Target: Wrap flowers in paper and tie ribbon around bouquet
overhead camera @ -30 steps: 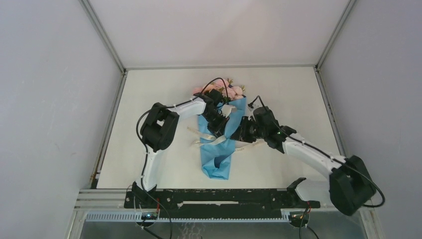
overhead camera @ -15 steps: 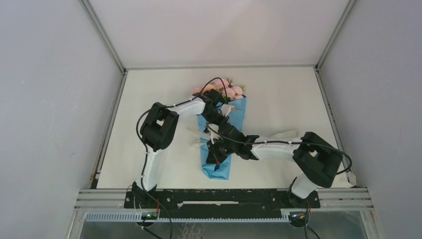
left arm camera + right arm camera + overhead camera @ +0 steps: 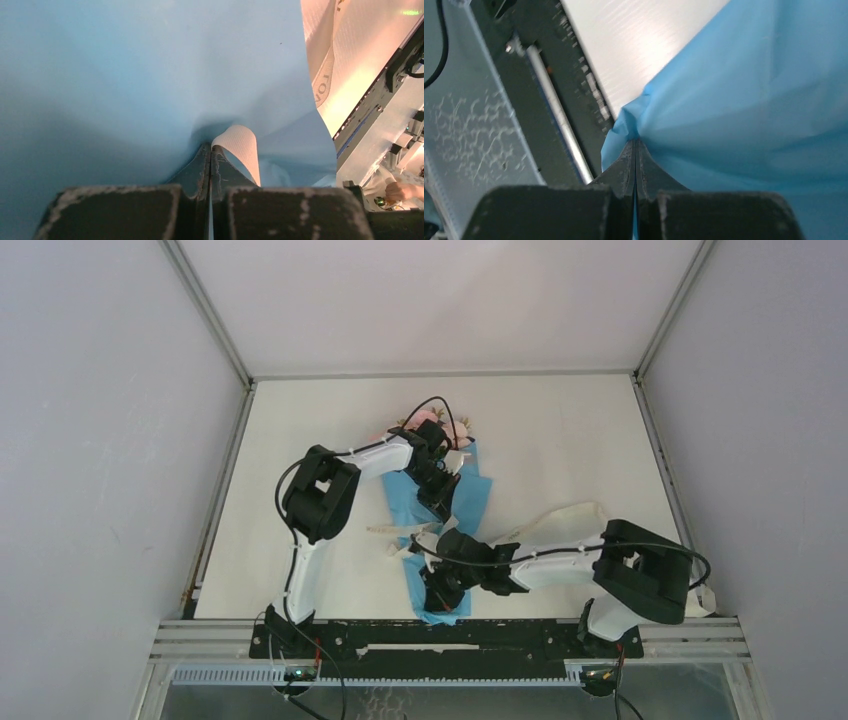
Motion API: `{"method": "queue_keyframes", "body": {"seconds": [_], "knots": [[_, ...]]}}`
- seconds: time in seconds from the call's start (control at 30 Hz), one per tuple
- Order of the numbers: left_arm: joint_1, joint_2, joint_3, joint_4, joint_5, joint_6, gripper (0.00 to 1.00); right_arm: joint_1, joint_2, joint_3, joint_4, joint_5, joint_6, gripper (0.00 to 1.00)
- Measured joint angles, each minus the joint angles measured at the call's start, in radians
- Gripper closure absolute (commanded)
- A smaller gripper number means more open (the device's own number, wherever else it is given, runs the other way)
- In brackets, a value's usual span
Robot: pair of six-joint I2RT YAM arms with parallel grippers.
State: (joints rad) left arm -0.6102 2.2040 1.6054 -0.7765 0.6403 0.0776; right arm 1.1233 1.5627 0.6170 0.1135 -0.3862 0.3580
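White bench (image 3: 560, 440) inside a grey-walled enclosure. The bouquet (image 3: 472, 490) was laid flat on it between the two claws, with the light-blue paper (image 3: 125, 75) rolled into a loose cone.

Long axis was run far-to-near across the bench, slightly skewed. The flowers (image 3: 422, 421) were pointed away from the arm bases, just beyond the left claw (image 3: 210, 150). The narrow tail was pointed at the near rail (image 3: 559, 125), right at the right claw (image 3: 635, 145).

Right claw: fingers were closed flat on the tail corner of the paper, with a blue edge pinched between them.

Left claw: fingers were brought together too, tips buried in a pucker of paper at mid-cone. A cream loop of the ribbon (image 3: 242, 150) was touching the tip on its right side. Whether paper or ribbon was pinched there could not be told. In the top view, loose ribbon strands were seen just off the left side of that claw.

Handling, as judged:
- Paper was taken to be thin, light, soft and slick, so creasing, unrolling or tearing was expected if it was pulled hard by one corner.
- Ribbon was taken to be limp and narrow, and likely to slide out of a flat pinch.
- Stems looked thin and springy, and the blooms easily crushed.
- Hold was best taken at the cone's waist, where the stems were bundled under the paper.
- The ribbon was best taken by its free ends, and the blooms never gripped.
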Motion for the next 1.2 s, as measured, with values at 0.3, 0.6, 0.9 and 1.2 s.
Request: {"method": "queue_keyframes", "body": {"seconds": [0.3, 0.6, 0.9, 1.2], "knots": [[0.004, 0.006, 0.0, -0.001, 0.014, -0.001, 1.0, 0.102, -0.169, -0.005, -0.151, -0.032, -0.008, 1.0], [0.005, 0.006, 0.0, -0.001, 0.017, -0.001, 1.0, 0.062, -0.082, 0.105, -0.166, -0.037, -0.061, 1.0], [0.005, 0.006, 0.0, -0.001, 0.017, 0.0, 1.0, 0.059, 0.014, 0.006, -0.052, -0.075, 0.0, 1.0], [0.005, 0.006, 0.0, -0.001, 0.016, 0.0, 1.0, 0.045, -0.174, 0.055, -0.209, -0.043, 0.0, 1.0]]}}
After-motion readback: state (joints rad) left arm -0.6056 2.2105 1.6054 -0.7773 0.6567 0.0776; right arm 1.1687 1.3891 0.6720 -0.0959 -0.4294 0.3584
